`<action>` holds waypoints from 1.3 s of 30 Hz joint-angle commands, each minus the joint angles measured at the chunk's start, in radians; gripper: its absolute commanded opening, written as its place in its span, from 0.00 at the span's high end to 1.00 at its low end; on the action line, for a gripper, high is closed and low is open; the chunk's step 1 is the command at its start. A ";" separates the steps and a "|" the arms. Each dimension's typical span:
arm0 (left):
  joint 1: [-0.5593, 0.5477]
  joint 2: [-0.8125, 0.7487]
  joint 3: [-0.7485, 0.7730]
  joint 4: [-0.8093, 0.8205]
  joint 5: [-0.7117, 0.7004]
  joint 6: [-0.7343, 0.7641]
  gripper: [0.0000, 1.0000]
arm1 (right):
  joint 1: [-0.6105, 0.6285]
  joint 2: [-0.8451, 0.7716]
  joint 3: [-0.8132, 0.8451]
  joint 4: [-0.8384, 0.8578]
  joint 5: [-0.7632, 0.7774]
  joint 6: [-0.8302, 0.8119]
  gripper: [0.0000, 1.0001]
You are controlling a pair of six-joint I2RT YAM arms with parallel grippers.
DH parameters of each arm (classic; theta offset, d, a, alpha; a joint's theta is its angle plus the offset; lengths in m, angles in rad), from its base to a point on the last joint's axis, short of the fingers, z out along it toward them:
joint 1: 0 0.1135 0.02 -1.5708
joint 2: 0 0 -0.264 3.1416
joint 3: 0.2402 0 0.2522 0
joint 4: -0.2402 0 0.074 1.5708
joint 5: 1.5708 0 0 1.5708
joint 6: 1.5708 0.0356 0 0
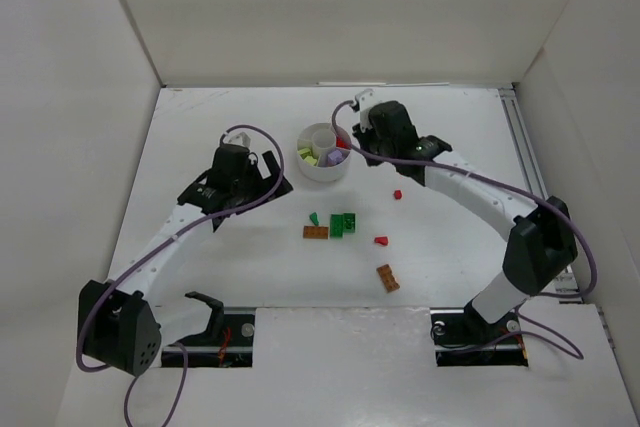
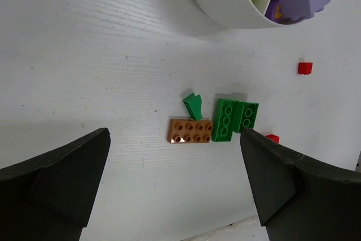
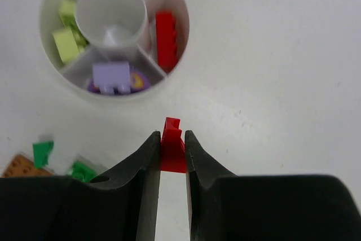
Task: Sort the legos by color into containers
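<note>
The white round dish (image 1: 323, 169) has wedge compartments around a central cup (image 3: 111, 9). In the right wrist view one wedge holds a red brick (image 3: 166, 33), one yellow-green bricks (image 3: 66, 40), one a light purple brick (image 3: 111, 75). My right gripper (image 3: 172, 136) is shut on a small red brick (image 3: 171, 127), held above the table just beside the dish's rim (image 3: 181, 55). My left gripper (image 2: 174, 135) is open wide and empty, above an orange-brown brick (image 2: 190, 131), a green brick (image 2: 234, 119) and a small green piece (image 2: 193, 105).
Loose on the table lie two small red bricks (image 1: 397, 193) (image 1: 381, 241) and a second orange-brown brick (image 1: 388, 278). White walls close in the table on three sides. A rail (image 1: 524, 147) runs along the right edge.
</note>
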 commanded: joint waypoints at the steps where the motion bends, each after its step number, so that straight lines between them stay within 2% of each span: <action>1: -0.002 0.012 0.063 0.031 -0.002 0.029 0.01 | -0.001 0.070 0.139 0.047 -0.024 -0.058 0.88; 6: 0.009 0.022 0.095 0.031 -0.002 0.051 0.01 | -0.010 0.202 0.320 0.038 -0.024 -0.069 0.87; 13: 0.009 0.054 0.115 0.022 0.008 0.071 0.01 | -0.010 0.339 0.431 0.004 -0.024 -0.052 0.80; 15: 0.009 0.054 0.124 0.022 0.017 0.080 0.01 | -0.020 0.353 0.431 0.004 -0.024 -0.052 0.73; 17: 0.009 0.054 0.124 0.022 0.017 0.080 0.01 | -0.020 0.362 0.431 0.014 -0.033 -0.043 0.73; 21: 0.009 0.054 0.124 0.013 0.017 0.089 0.01 | -0.020 0.362 0.442 0.014 -0.033 -0.043 0.53; 23: 0.009 0.054 0.124 0.013 0.026 0.089 0.01 | -0.020 0.362 0.442 0.014 -0.033 -0.043 0.47; 28: -0.002 0.054 0.133 0.013 0.045 0.111 0.01 | -0.029 0.292 0.423 0.001 -0.016 -0.034 0.45; 31: -0.113 0.083 0.178 0.013 -0.020 0.137 0.01 | -0.062 0.165 0.312 0.001 0.018 0.030 0.35; 33: -0.282 0.119 0.225 -0.013 -0.128 0.160 0.01 | -0.104 0.085 0.230 -0.009 0.009 0.070 0.28; 34: -0.349 0.141 0.271 -0.025 -0.170 0.190 0.01 | -0.156 0.040 0.131 -0.009 -0.005 0.104 0.20; 35: -0.412 0.193 0.293 -0.025 -0.205 0.213 0.01 | -0.185 -0.053 0.080 -0.009 -0.019 0.116 0.08; 36: -0.515 0.219 0.305 -0.025 -0.248 0.239 0.01 | -0.213 -0.102 0.031 -0.009 -0.030 0.126 0.00; 37: -0.554 0.244 0.305 0.020 -0.248 0.275 0.01 | -0.263 -0.150 -0.059 -0.009 -0.030 0.138 0.00; 39: -0.624 0.317 0.305 0.101 -0.207 0.379 0.01 | -0.318 -0.287 -0.132 -0.046 0.001 0.149 0.00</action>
